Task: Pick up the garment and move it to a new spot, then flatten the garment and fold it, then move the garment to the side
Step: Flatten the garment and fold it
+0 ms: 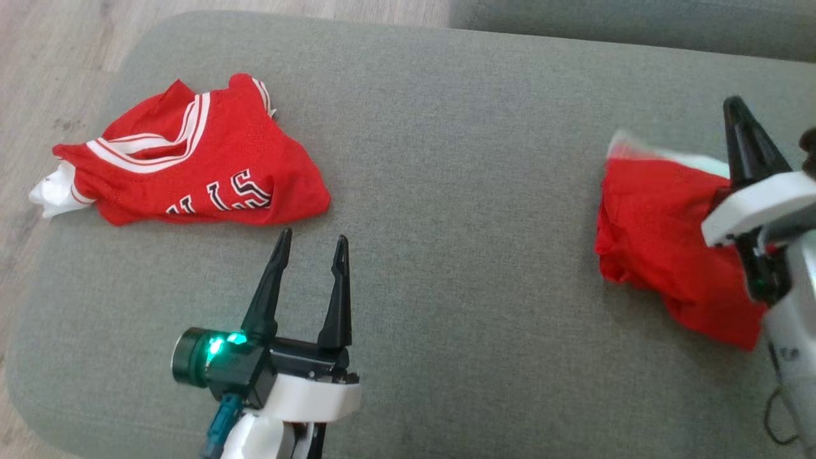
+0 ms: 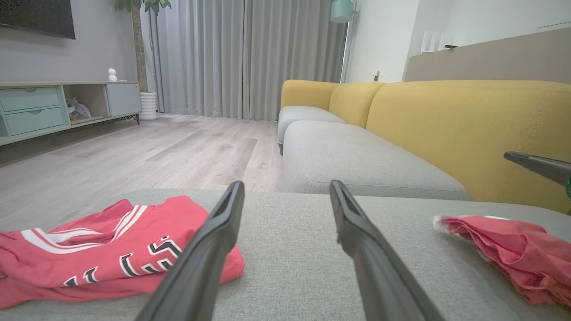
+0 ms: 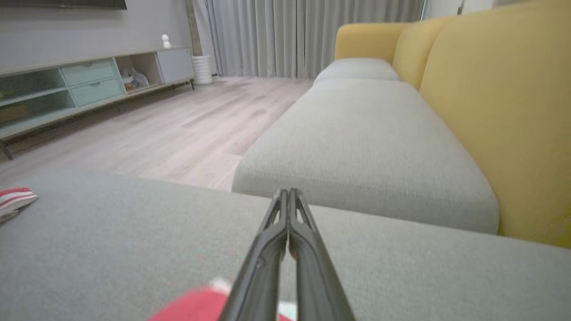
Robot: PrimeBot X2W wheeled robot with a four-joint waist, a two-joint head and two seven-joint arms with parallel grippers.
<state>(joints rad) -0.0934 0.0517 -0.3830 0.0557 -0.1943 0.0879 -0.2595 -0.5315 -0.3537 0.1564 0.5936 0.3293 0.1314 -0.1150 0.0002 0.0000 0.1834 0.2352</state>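
Note:
A crumpled red jersey [image 1: 191, 166] with white stripes and lettering lies at the far left of the grey cushion [image 1: 472, 191]. It appears again in the left wrist view [image 2: 102, 254]. A second red garment [image 1: 656, 229] lies bunched at the right edge, its far hem blurred. My left gripper [image 1: 313, 237] is open and empty, just in front of the jersey's near right corner. My right gripper [image 1: 734, 105] is shut, raised over the right garment. No cloth shows between its tips [image 3: 287, 192], and the red garment [image 3: 192, 307] lies under the fingers' base.
The cushion's left edge drops to a wooden floor [image 1: 44, 76]. Another grey seat [image 2: 357, 160] with a yellow backrest [image 2: 468, 125] stands beyond the far edge. A low TV cabinet [image 2: 40, 111] lines the left wall. Bare cushion spans the space between the two garments.

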